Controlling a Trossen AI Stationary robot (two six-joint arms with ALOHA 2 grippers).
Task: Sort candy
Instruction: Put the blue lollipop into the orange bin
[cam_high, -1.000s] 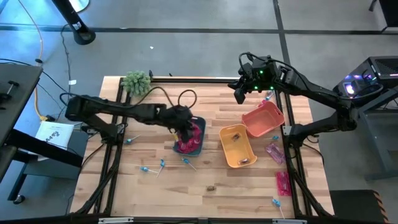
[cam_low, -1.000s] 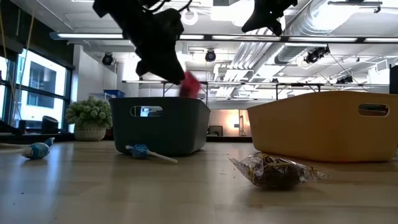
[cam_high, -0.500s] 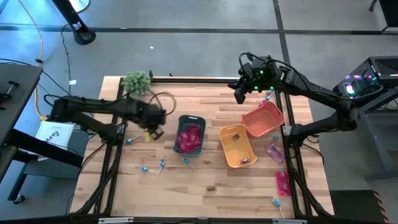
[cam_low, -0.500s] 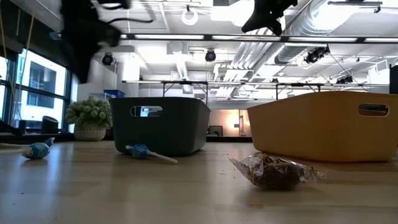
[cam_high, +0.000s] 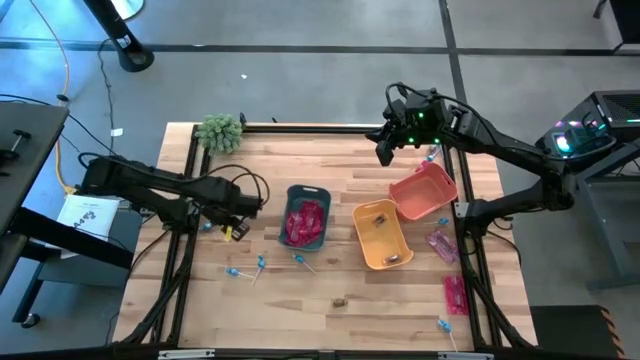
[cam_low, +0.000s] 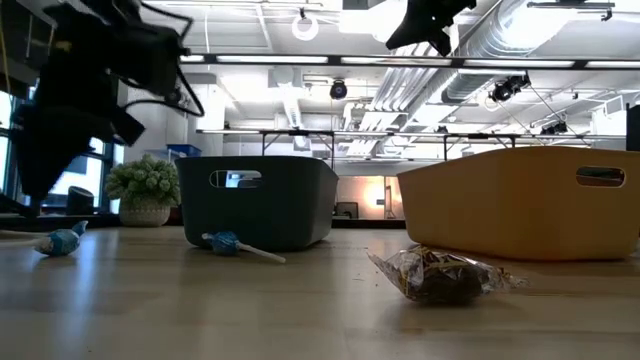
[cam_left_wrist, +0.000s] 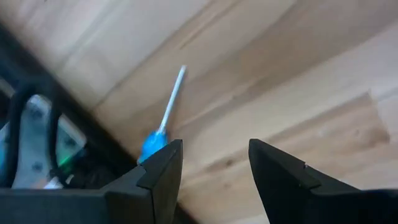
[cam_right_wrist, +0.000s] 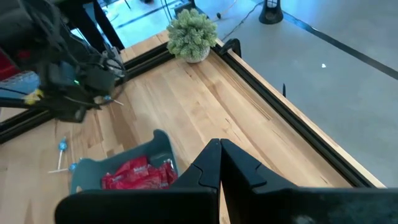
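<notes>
Left end effector (cam_left_wrist: 211, 165), fingers released and empty, hovers over the desk (cam_high: 330, 300) just beside a blue-headed lollipop (cam_left_wrist: 163, 118); right end effector (cam_right_wrist: 220, 155) clenched, high above the far side of the desk.

Table (cam_high: 330, 320) was pale butcher-block wood, planks glued side by side, smooth with a soft satin sheen. Black matt metal rails (cam_high: 300, 126) framed it. The three bins looked like moulded plastic, all matt: grey-blue one (cam_high: 322, 237), yellow one (cam_high: 362, 240), orange one (cam_high: 432, 176). Red packets (cam_high: 305, 220) inside the grey-blue bin were shiny crinkly film. The brown piece (cam_low: 440, 275) sat in clear, glossy, crumpled wrap. Lollipop (cam_left_wrist: 163, 121) had a blue foil-ish head and a plain white stick. Both arms' fingers were dull black plastic, left (cam_left_wrist: 155, 177) and right (cam_right_wrist: 205, 171).
</notes>
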